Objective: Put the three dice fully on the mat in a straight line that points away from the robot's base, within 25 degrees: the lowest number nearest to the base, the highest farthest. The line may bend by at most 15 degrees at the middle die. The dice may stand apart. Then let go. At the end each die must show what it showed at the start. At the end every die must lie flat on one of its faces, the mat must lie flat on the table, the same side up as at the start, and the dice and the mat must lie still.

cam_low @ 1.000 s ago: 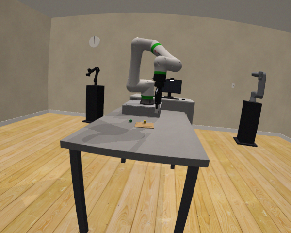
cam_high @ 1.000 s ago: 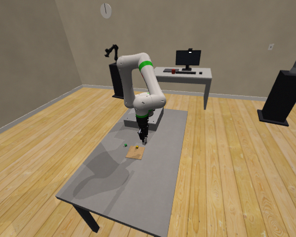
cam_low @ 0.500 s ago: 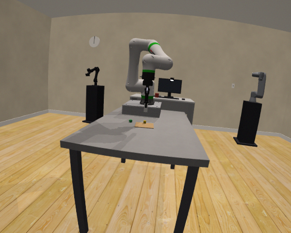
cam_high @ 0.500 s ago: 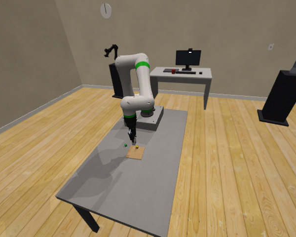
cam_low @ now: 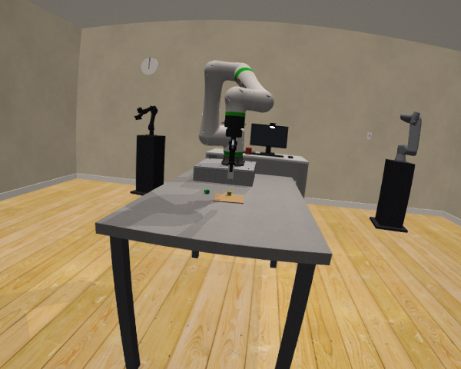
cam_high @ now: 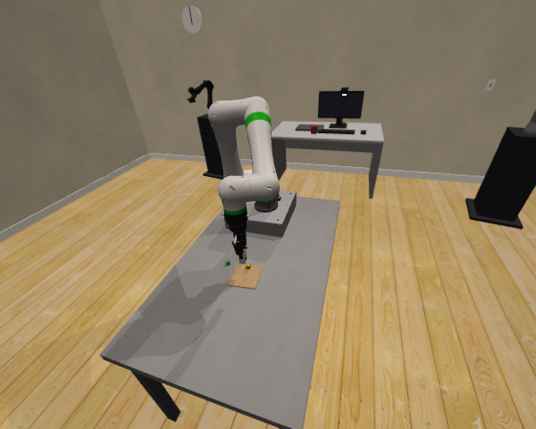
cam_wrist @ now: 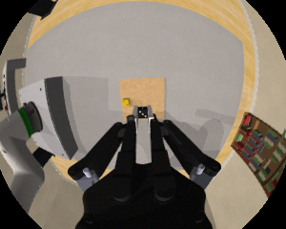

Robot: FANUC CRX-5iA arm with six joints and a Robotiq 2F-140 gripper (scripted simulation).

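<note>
A brown mat (cam_high: 243, 281) (cam_low: 233, 199) (cam_wrist: 149, 88) lies on the grey table in front of the robot's base. A yellow die (cam_high: 247, 265) (cam_low: 229, 193) (cam_wrist: 126, 99) sits on the mat at the middle of its edge nearest the base. A green die (cam_high: 228, 262) (cam_low: 206, 191) lies on the bare table left of the mat; the wrist view does not show it. My gripper (cam_high: 241, 254) (cam_low: 230, 174) (cam_wrist: 142, 111) hangs above the table at the mat's near edge, close to the yellow die. It is shut on a small black die (cam_wrist: 142, 113) with white pips, held above the surface.
The robot's grey pedestal (cam_high: 272, 216) (cam_low: 223, 172) stands on the table (cam_high: 240, 337) (cam_low: 238, 226) just behind the mat. A desk with a monitor and two black stands with devices are in the room, away from the table.
</note>
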